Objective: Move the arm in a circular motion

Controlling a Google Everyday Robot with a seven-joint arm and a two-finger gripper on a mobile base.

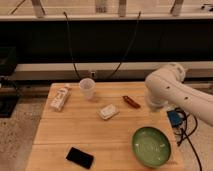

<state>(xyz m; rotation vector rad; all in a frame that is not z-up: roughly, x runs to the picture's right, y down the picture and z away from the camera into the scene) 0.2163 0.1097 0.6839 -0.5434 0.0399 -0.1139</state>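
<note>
The arm [167,89] bends in a thick white elbow just behind the bowl [151,146], over the right edge of the table [70,131]. Its far stretch is cut off by the picture's right side. The pincer does not show anywhere around the elbow, so I cannot tell whether it is wide or narrow. Behind and right of the bowl, off the table, a blue thing [174,118] with dark cables is too blurred to name. Behind and left of the bowl lie a red item [131,102] and a white packet [108,111]. Farther left are a cup [87,88] and a lying carton [60,97]. A phone [80,157] lies left of the bowl by the front edge. Bare wood lies between the phone and the bowl.
</note>
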